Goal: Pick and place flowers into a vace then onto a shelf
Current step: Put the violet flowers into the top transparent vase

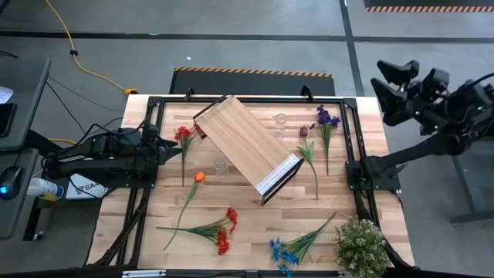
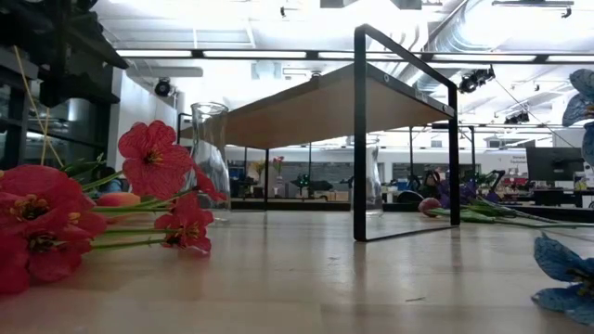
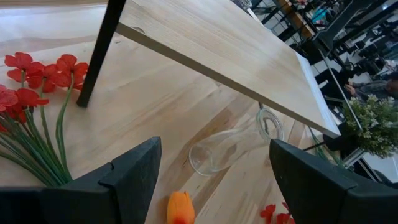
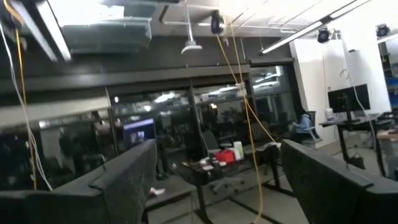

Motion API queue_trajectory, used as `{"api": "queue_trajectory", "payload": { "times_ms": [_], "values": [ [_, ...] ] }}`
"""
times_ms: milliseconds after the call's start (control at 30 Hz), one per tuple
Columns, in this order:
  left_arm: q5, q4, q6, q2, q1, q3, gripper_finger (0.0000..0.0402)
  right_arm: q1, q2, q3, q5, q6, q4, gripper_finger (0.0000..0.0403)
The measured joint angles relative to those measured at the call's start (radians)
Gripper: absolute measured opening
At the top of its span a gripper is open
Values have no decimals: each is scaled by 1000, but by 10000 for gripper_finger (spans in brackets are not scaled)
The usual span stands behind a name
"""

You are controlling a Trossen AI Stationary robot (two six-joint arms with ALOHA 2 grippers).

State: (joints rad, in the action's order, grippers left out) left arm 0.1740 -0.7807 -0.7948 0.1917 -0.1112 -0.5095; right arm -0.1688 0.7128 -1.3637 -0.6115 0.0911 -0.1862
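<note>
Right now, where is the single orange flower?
In the high view, the orange flower lies left of centre on the table, beside the clear vase, just ahead of the open left gripper.

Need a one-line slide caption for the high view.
Both grippers, left and right, open; flowers scattered around the shelf on the table.

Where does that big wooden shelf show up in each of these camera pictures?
High view: the shelf lies slanted at the table's middle.
Low view: it spans the centre, board raised on its dark frame.
Left wrist view: its board fills the top.
Right wrist view: not in it.
Shared landmark: the clear glass vase beside it.
</note>
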Motion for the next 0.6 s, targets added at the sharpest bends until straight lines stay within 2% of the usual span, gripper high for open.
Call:
{"api": "queue_trajectory", "payload": {
  "times_ms": [233, 433, 600],
  "values": [
    [0, 0, 1, 0, 0, 0, 333, 0, 169, -289, -23, 36, -254, 330],
    [0, -1, 3, 0, 0, 0, 333, 0, 280, -501, -168, -48, -540, 330],
    [0, -11, 3, 0, 0, 0, 333, 0, 347, -620, -272, -162, -784, 330]
  ]
}}
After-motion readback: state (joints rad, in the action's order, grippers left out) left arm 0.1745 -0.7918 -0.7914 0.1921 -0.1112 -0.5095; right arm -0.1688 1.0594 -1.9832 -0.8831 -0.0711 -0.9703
